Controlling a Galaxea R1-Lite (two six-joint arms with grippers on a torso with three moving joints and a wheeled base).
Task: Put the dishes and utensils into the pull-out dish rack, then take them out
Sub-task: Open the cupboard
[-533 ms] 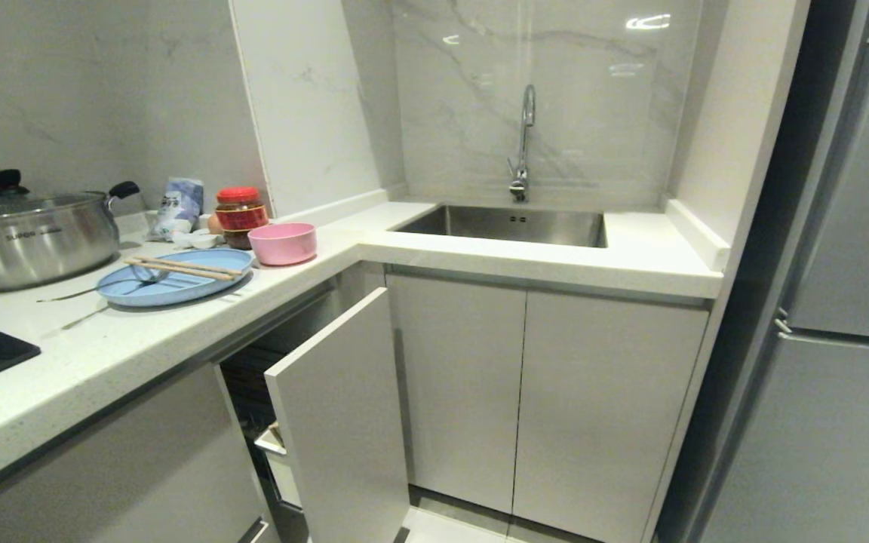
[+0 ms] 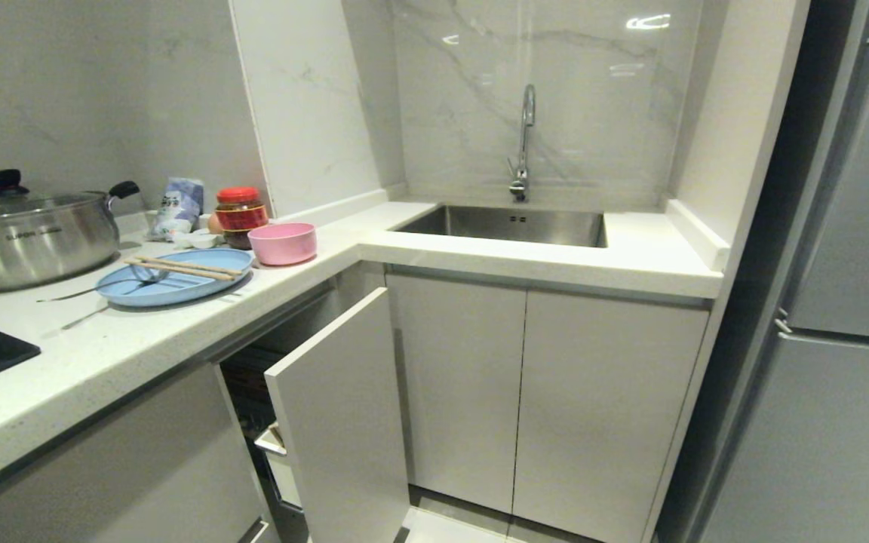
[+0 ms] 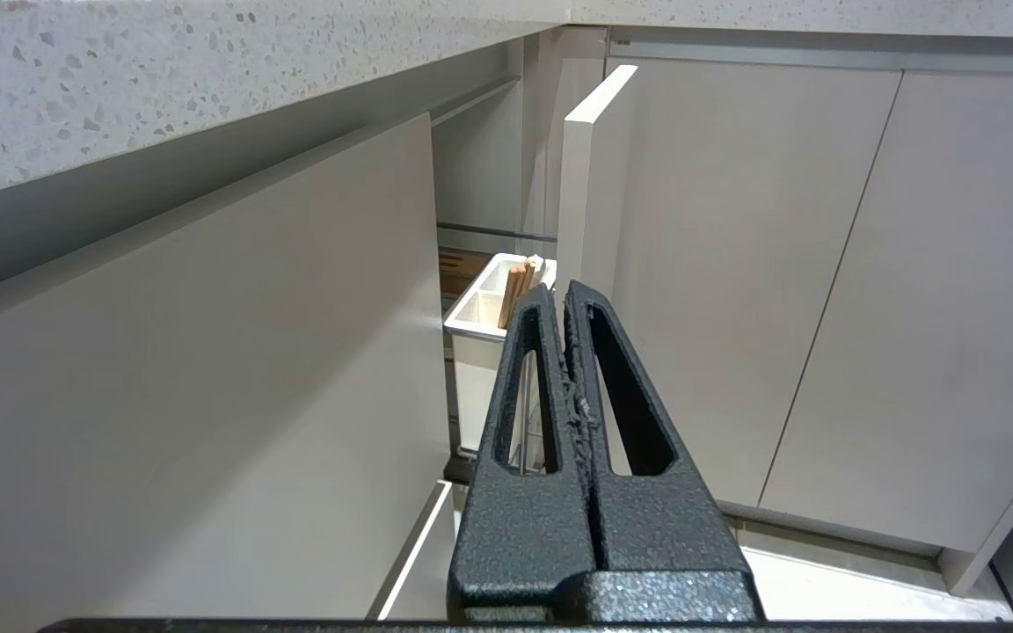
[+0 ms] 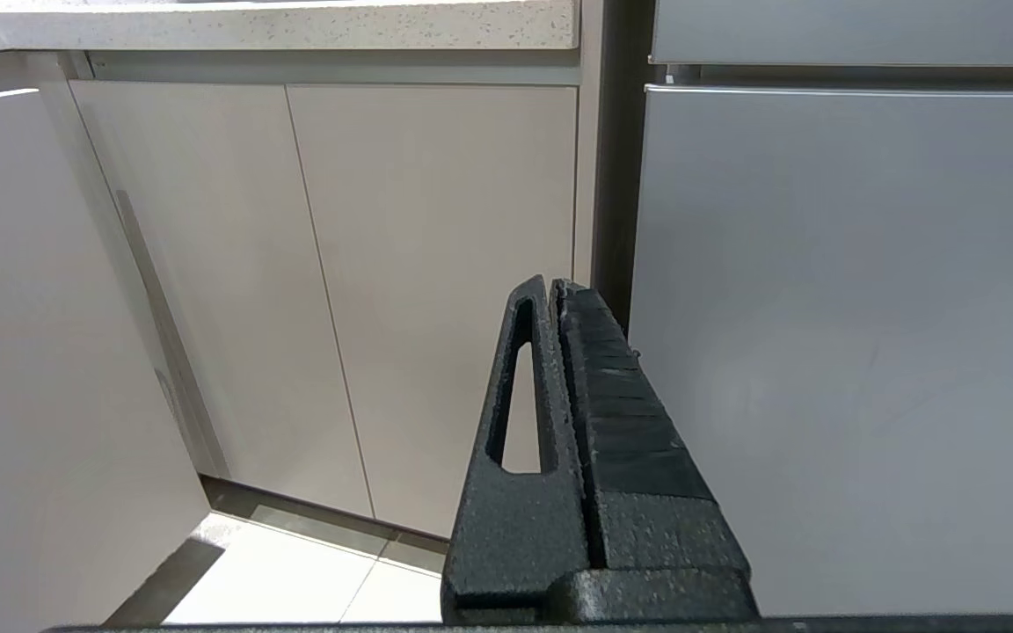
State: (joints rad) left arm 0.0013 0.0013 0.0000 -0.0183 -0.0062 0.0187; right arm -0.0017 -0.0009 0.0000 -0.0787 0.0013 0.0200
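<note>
The light-blue plate (image 2: 174,283) is wide and shallow and lies flat on the speckled white tabletop (image 2: 102,347), near its front edge. A pair of light-brown wooden chopsticks (image 2: 182,267) lies across the plate, and slim silver cutlery (image 2: 91,290) rests with its handles extending off the plate rim onto the tabletop. The matte pink bowl (image 2: 282,243) stands upright just beside the plate. The pull-out dish rack (image 2: 340,415) sits partly extended below the tabletop; its white cabinet front faces outward, and its white utensil bin (image 3: 489,321) holds wooden sticks. A steel pot (image 2: 31,237) stands to the left of the plate. A steel sink (image 2: 510,225) with faucet occupies the corner. The left pincer (image 3: 564,294) and right pincer (image 4: 552,290) are both clenched, empty, and low before the cabinets.
</note>
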